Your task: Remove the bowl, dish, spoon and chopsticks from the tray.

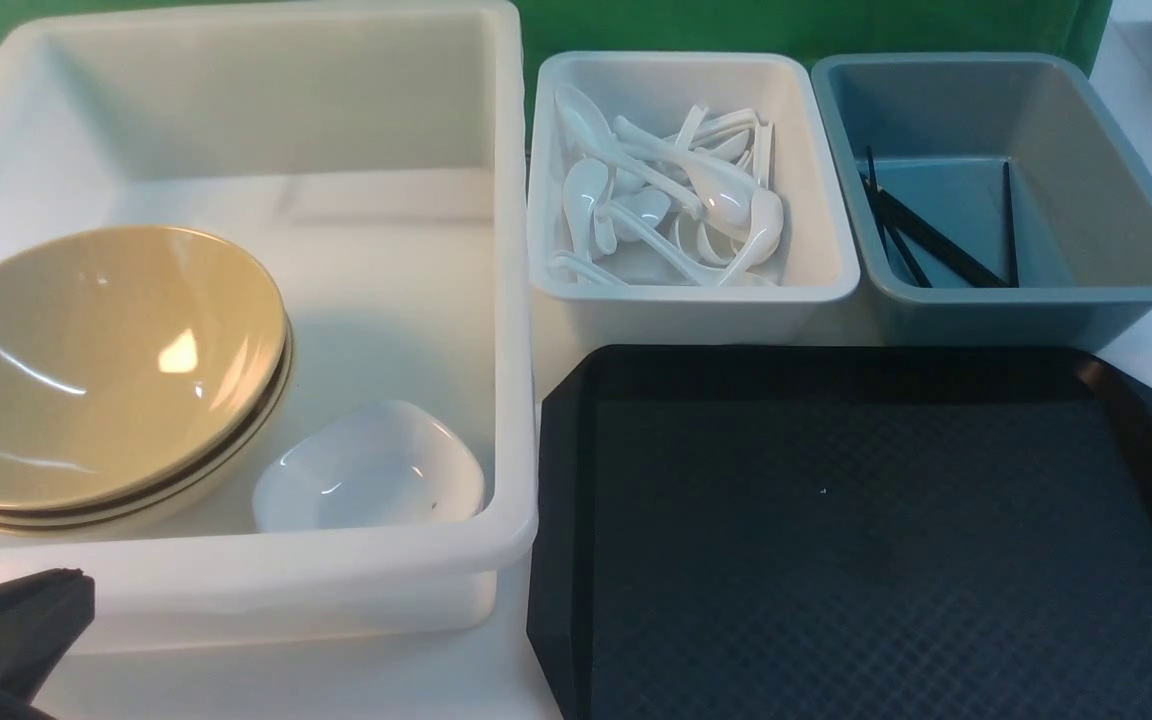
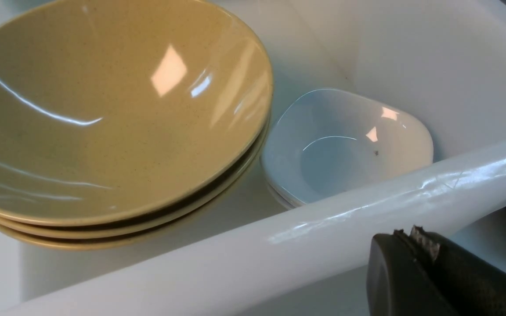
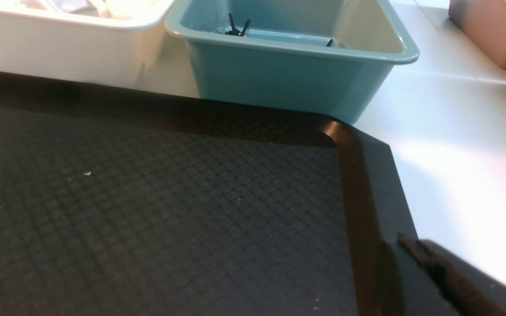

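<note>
1. A white table [image 1: 336,680] with a green backdrop [image 1: 786,25] carries the black tray [image 1: 836,560], its surface bare.
2. The big white tub [image 1: 511,300] holds the stacked bowl [image 1: 96,360] and, beside it, the dish [image 1: 366,470].
3. Spoons [image 1: 676,195] fill the small white tub [image 1: 696,290]; chopsticks [image 1: 926,240] lie in the grey-blue tub [image 1: 1116,220].
4. The left gripper [image 2: 415,239] and right gripper [image 3: 415,250] are far apart, empty, both cut off by the picture edge.
</note>
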You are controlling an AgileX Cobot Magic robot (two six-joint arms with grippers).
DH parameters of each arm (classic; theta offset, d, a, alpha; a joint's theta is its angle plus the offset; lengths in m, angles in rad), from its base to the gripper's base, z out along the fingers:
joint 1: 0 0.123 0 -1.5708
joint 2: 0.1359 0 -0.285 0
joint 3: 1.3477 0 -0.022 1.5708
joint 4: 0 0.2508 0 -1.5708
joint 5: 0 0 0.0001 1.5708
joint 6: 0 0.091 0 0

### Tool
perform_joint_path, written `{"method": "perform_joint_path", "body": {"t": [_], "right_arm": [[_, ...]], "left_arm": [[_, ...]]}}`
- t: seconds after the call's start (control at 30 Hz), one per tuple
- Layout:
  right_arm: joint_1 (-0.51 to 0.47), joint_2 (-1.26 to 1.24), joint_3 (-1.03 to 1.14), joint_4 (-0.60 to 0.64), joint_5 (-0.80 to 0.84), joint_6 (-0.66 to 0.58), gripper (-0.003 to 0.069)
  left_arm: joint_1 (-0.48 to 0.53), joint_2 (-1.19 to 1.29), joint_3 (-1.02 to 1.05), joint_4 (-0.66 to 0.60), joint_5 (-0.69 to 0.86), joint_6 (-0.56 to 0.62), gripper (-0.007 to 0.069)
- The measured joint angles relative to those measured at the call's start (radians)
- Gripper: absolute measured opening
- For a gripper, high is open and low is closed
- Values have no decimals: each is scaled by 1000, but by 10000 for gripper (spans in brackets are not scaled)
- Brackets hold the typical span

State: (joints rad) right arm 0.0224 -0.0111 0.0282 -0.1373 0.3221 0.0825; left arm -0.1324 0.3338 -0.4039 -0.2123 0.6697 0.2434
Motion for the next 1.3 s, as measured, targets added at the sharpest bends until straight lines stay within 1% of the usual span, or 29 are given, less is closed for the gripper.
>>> {"method": "perform_joint_path", "body": {"t": [0.5,0.6,0.73,0.77,0.8,0.87,0.93,0.97,1.03,1.17,1.3], "right_arm": [[0,0,0,0,1,0,68],[0,0,0,0,1,0,69],[0,0,0,0,1,0,75],[0,0,0,0,1,0,77],[0,0,0,0,1,0,77],[0,0,0,0,1,0,78],[0,0,0,0,1,0,78],[0,0,0,0,1,0,78],[0,-1,0,0,1,0,78],[0,-1,0,0,1,0,78],[0,-1,0,0,1,0,78]], "left_arm": [[0,-3,5,-3,-4,0,-8],[2,-39,42,0,-26,0,-8],[21,-131,85,52,-84,-1,-8],[39,-195,106,68,-132,-12,-8],[42,-202,108,73,-139,-17,-8],[76,-278,140,108,-224,-59,-8],[118,-330,177,151,-312,-118,-8],[127,-333,186,159,-321,-131,-8],[184,-347,253,199,-421,-208,-8],[222,-348,359,212,-472,-276,-8],[215,-348,428,212,-463,-285,-8]]}}
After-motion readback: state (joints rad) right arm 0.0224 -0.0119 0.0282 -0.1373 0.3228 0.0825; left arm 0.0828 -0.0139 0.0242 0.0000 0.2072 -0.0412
